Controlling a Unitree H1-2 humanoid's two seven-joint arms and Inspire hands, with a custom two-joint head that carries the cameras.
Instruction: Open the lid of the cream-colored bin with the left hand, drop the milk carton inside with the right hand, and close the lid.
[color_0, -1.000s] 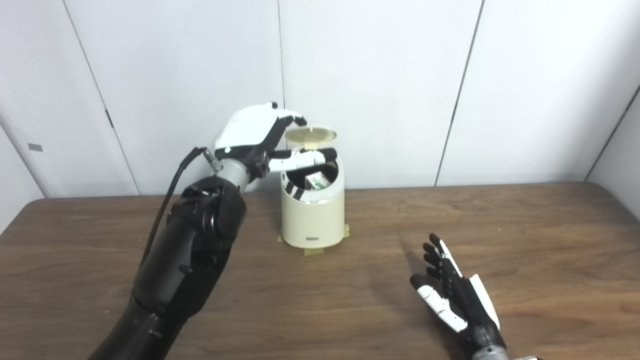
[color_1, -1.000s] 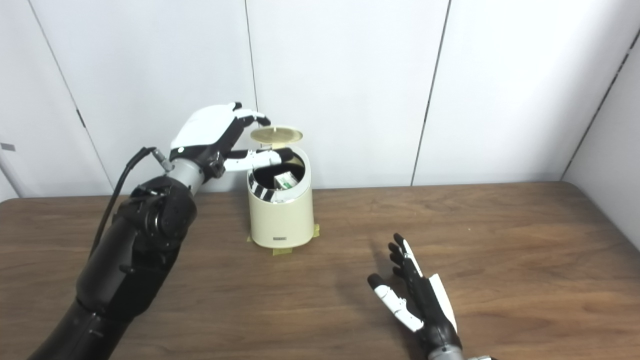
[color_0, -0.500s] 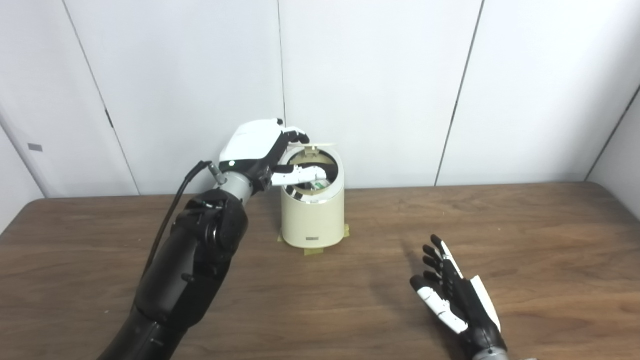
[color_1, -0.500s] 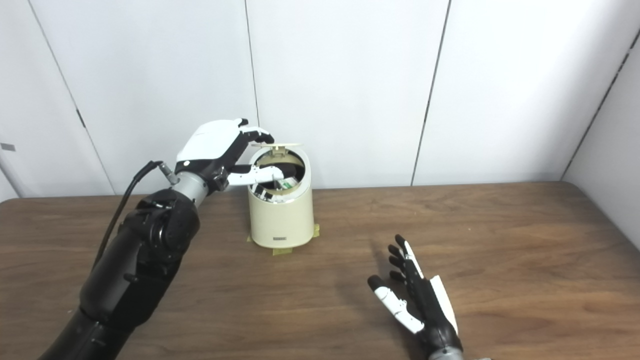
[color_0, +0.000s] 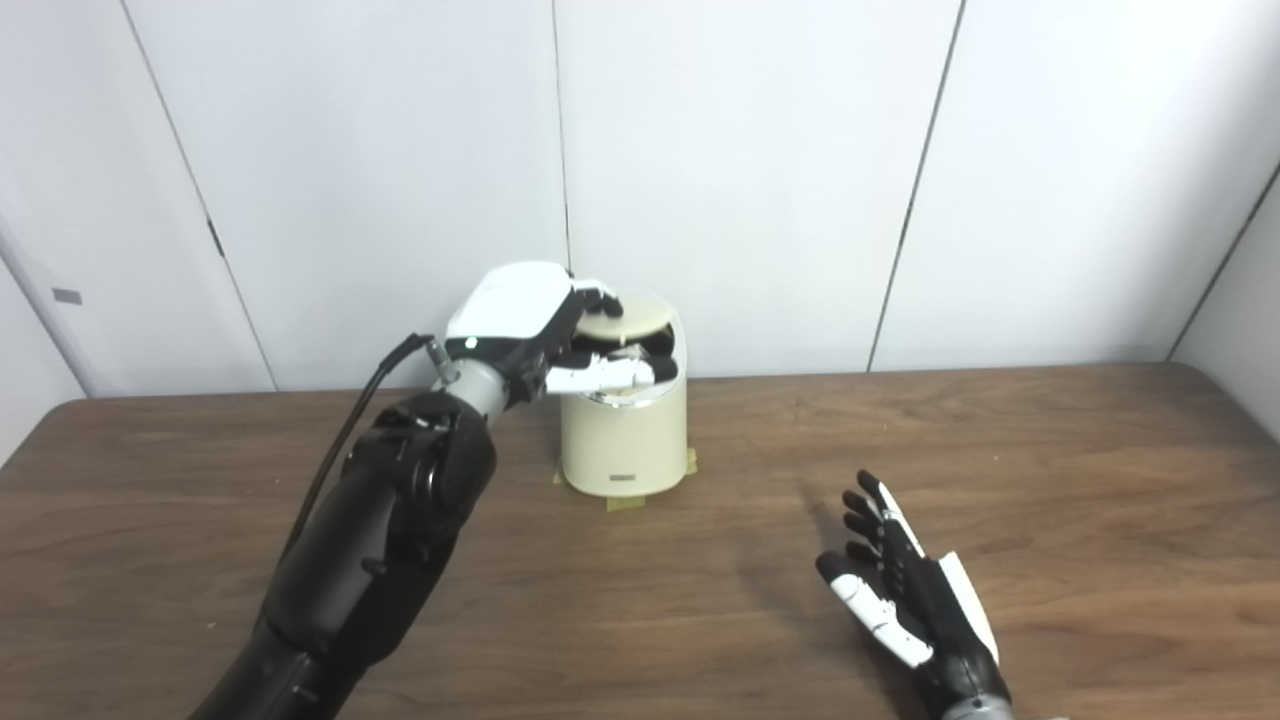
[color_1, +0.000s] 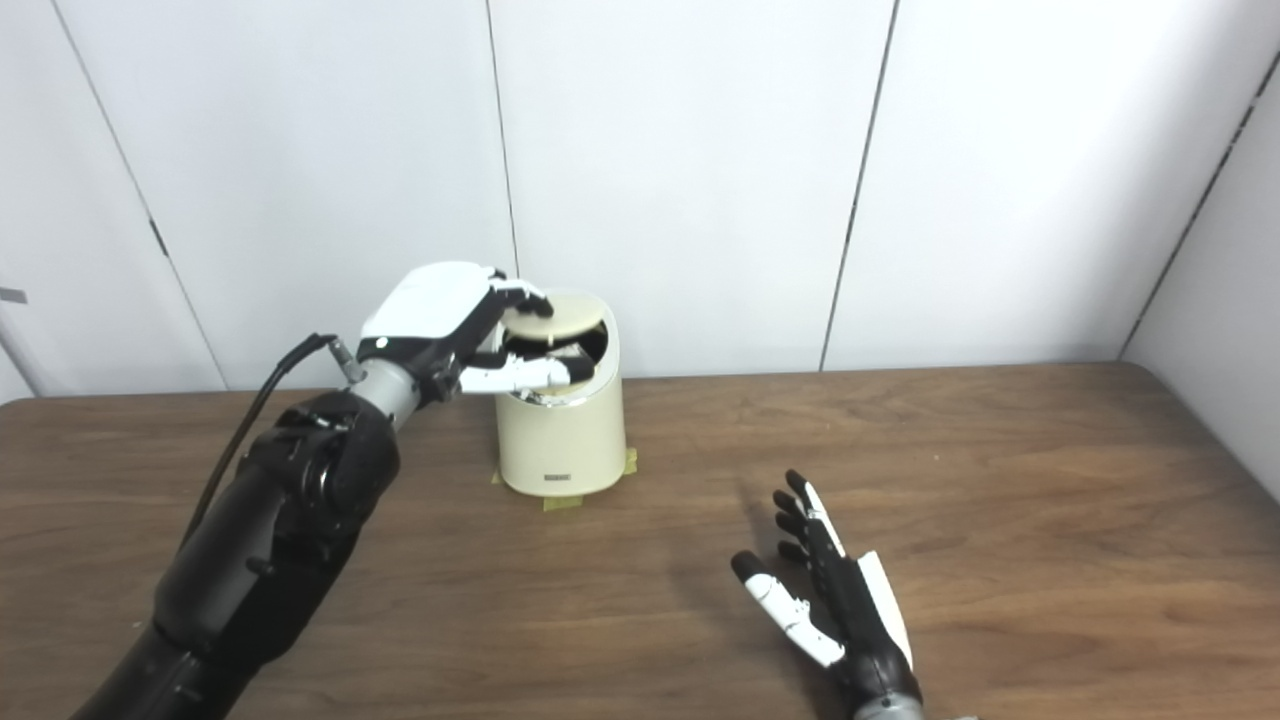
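White wall panels stand behind a brown wooden surface where a robot lowers a bin's lid.

At the far side, the cream-colored bin stands upright on tape marks. Its round lid lies nearly flat, a dark gap showing at the front. Left hand pinches the lid's left edge: fingers on top, thumb beneath across the opening. The milk carton is mostly hidden inside. Right hand rests well apart, empty, fingers spread.
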